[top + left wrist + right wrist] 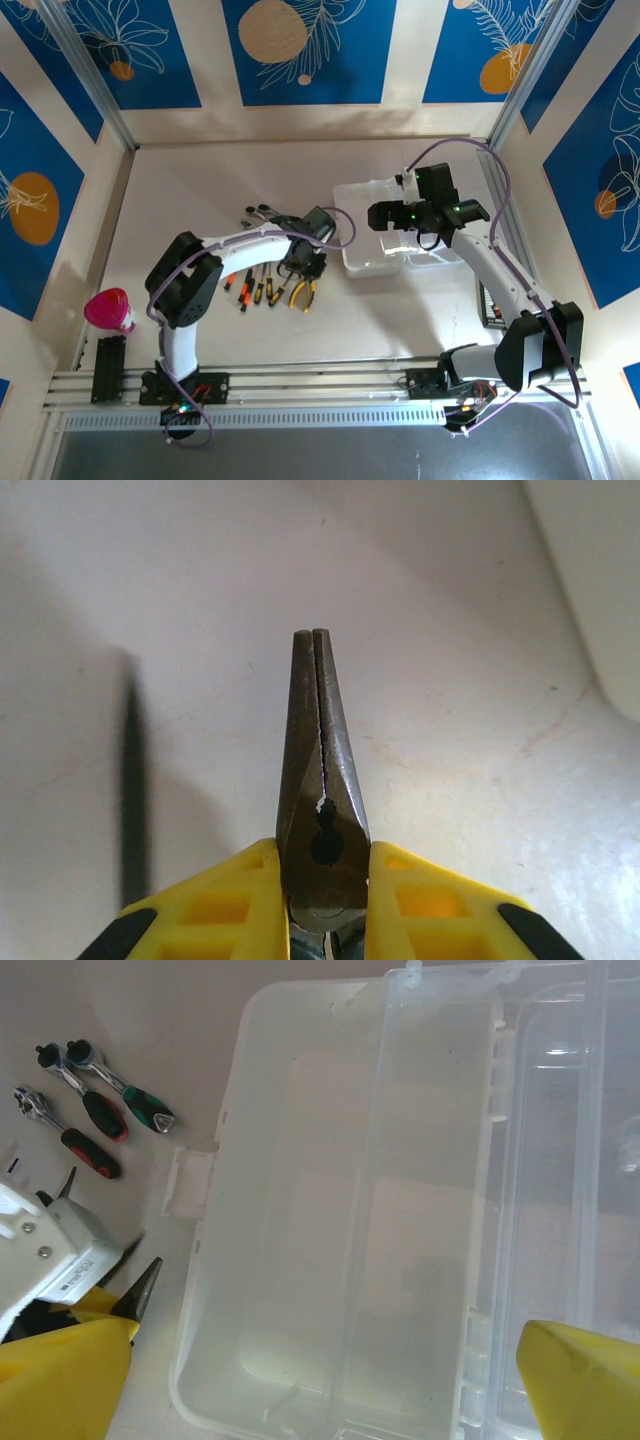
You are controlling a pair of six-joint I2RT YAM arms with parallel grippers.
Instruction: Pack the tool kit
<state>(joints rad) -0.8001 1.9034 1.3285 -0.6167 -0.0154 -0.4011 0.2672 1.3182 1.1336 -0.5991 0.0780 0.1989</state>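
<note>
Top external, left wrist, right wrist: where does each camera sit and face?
Top external: above and behind, looking down on the table; both arms show.
Left wrist: on the left arm, facing the pliers between its yellow fingers.
Right wrist: on the right arm, facing down into the clear case; fingers show.
Shared: top external and right wrist show the clear case.

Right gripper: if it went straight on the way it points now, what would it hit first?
The clear case, lying open ahead of it. The right gripper points into it with jaws spread, so it would probably meet the case's floor first, though depth is unclear.
</note>
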